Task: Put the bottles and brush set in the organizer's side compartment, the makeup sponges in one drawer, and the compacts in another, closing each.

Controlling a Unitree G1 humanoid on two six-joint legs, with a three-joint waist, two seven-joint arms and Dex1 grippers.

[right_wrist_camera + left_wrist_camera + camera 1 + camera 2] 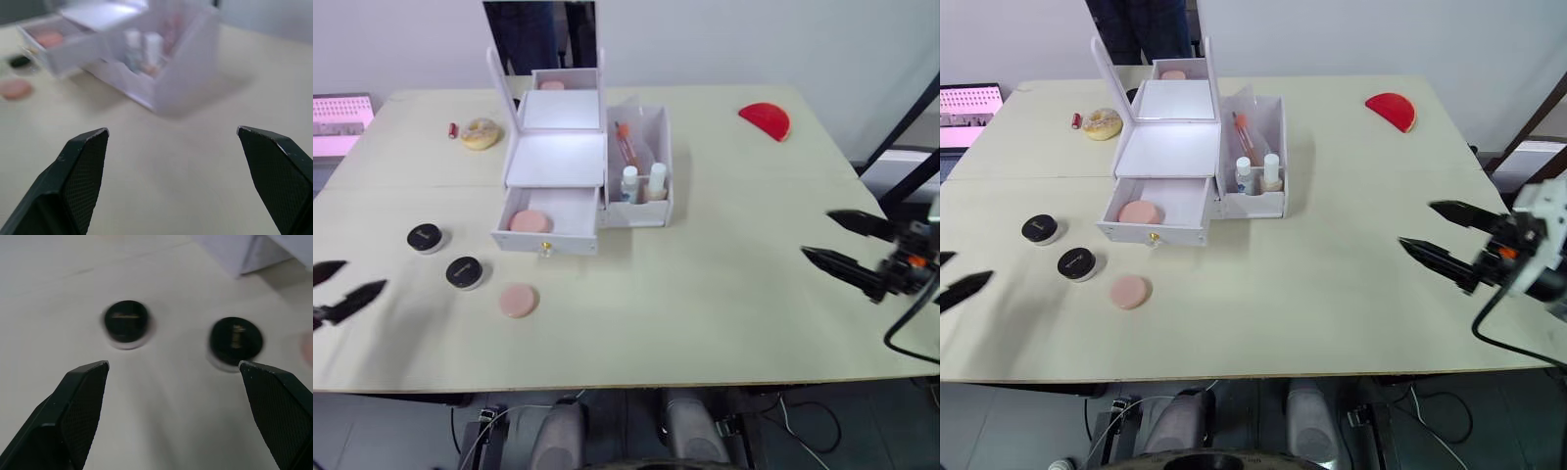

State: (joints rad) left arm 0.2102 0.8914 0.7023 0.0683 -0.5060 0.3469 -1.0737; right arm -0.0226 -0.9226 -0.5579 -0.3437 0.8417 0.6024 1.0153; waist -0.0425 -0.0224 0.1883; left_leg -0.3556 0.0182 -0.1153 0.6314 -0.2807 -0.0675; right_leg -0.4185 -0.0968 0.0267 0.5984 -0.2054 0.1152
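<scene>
The white organizer [558, 157] stands mid-table with its mirror up and one drawer [548, 223] pulled out, holding one pink sponge [530, 221]. A second sponge [519, 300] lies on the table in front. Two bottles [643, 183] and the brush set [626, 142] stand in the side compartment [651, 211]. Two black-lidded compacts [425, 237] [464, 271] sit to the drawer's left. My left gripper [333, 288] is open at the table's left edge, facing the compacts [128, 323] [235, 340]. My right gripper [847, 242] is open at the right, empty.
A red half-circle piece [765, 119] lies at the back right. A yellowish puff [481, 132] and a small red item [453, 129] lie at the back left. A pink panel [340, 122] sits off the table's left corner. A person's legs are reflected in the mirror.
</scene>
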